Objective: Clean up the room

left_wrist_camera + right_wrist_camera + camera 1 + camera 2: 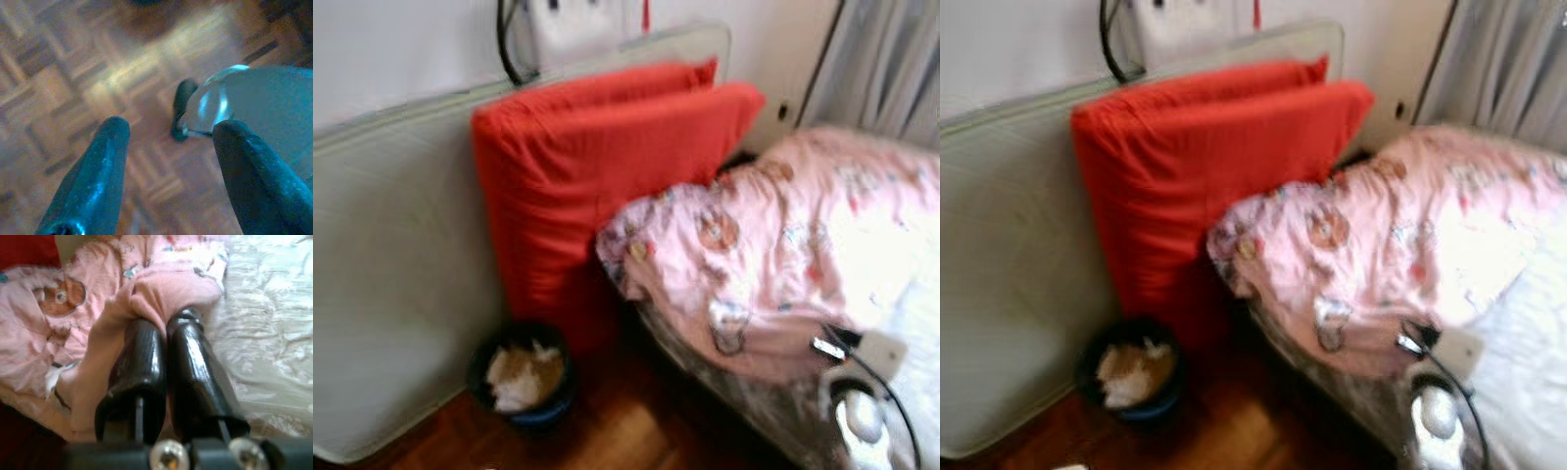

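With the right gripper (168, 328) pinching a fold of the pink quilt (73, 308) bunched just ahead of it, and the left gripper (168, 134) spread over bare floor (73, 63), I'd pull the fold smoothly across the bed, grip unbroken.

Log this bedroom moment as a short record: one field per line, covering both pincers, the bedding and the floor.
right pincer: fingers shut on a fold of the pink blanket, over the bed
left pincer: fingers open, nothing between them, above the parquet floor
pink blanket: bunched on the bed, cartoon print, draping over its edge
white sheet: bare beside the blanket
red cushion: upright against the pale mattress by the wall
dark bin: on the floor below the cushion, holds crumpled paper
image: blurred
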You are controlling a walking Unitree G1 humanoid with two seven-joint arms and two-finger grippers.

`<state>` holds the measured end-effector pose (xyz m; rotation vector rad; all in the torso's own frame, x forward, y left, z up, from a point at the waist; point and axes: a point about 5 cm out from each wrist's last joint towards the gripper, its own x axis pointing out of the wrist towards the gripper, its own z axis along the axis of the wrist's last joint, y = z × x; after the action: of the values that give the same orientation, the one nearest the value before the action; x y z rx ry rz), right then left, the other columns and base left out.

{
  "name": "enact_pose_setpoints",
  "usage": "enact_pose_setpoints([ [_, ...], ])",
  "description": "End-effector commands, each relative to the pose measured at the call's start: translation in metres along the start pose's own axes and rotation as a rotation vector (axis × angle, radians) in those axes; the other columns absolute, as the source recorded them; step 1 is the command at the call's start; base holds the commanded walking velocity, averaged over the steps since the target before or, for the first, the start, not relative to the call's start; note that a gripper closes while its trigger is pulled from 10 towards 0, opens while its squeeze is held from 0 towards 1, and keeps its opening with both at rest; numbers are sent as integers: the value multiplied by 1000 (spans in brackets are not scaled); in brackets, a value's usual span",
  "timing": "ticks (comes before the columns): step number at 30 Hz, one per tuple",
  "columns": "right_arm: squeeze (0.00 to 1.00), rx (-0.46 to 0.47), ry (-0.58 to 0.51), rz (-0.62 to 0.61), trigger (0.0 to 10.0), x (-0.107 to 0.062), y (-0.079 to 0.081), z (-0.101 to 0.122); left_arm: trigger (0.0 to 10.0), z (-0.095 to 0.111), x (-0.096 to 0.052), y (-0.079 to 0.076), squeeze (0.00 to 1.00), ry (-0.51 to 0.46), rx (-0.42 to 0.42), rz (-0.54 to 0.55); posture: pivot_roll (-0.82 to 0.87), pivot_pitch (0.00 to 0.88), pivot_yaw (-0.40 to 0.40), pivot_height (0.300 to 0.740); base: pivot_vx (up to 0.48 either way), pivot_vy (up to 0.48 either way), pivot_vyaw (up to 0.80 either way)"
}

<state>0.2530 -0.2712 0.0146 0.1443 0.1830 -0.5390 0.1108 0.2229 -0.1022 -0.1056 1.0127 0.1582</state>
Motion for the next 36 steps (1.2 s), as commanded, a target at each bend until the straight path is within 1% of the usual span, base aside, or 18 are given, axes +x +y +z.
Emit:
enact_pose_setpoints([
  [1,0,37,-14,-45,10000,4,-2,6,10000,7,1,5,0,-27,16,6,68,0,18,740,0,0,0],
  [2,0,37,-14,-45,10000,4,-2,6,10000,7,1,5,0,-27,16,6,68,0,18,740,0,0,0],
  [4,0,87,15,-98,10000,4,-10,3,10000,5,-1,8,0,-24,16,9,69,0,19,740,0,0,0],
  [5,0,87,15,-98,10000,4,-10,3,10000,5,-1,8,0,-24,16,9,69,0,19,740,0,0,0],
  [7,0,103,55,-155,10000,3,-19,-3,10000,5,-1,10,0,-23,20,9,70,0,20,740,0,0,0],
  [8,0,103,55,-155,10000,3,-19,-3,10000,5,-1,10,0,-23,20,9,70,0,20,740,0,0,0],
  [10,0,77,101,-217,10000,0,-30,-10,10000,4,-2,11,0,-19,25,6,69,0,22,740,0,0,0],
  [11,0,77,101,-217,10000,0,-30,-10,10000,4,-2,11,0,-19,25,6,69,0,22,740,0,0,0],
  [12,0,71,124,-234,10000,-1,-33,-13,10000,3,-2,11,0,-17,28,5,69,0,21,740,0,0,0],
  [13,0,56,175,-260,10000,-3,-37,-20,10000,3,-2,11,0,-14,33,2,69,0,21,740,0,0,0],
  [16,0,51,252,-282,10000,-9,-42,-32,10000,2,-2,10,0,-11,34,1,70,0,20,740,0,0,0],
  [18,0,35,328,-263,10000,-16,-42,-45,10000,2,-1,9,0,-7,37,-2,70,0,20,740,0,0,0],
  [21,0,28,391,-235,10000,-22,-40,-55,10000,6,0,6,0,-10,49,-10,69,0,20,740,0,0,0],
  [26,0,27,435,-223,10000,-28,-39,-64,10000,12,3,0,0,-17,57,-17,69,0,21,740,0,0,0],
  [28,0,23,470,-217,10000,-33,-40,-70,10000,20,6,-8,0,-33,63,-29,70,0,21,740,0,0,0],
  [33,0,29,472,-225,10000,-33,-41,-70,10000,23,7,-11,0,-37,67,-33,70,0,22,740,0,0,0],
  [34,498,29,471,-225,10000,-32,-42,-70,10000,23,7,-11,0,-37,67,-33,69,0,22,740,0,0,0],
  [36,569,27,473,-226,10000,-31,-43,-69,10000,23,7,-10,0,-38,68,-33,69,0,22,740,0,0,0],
])
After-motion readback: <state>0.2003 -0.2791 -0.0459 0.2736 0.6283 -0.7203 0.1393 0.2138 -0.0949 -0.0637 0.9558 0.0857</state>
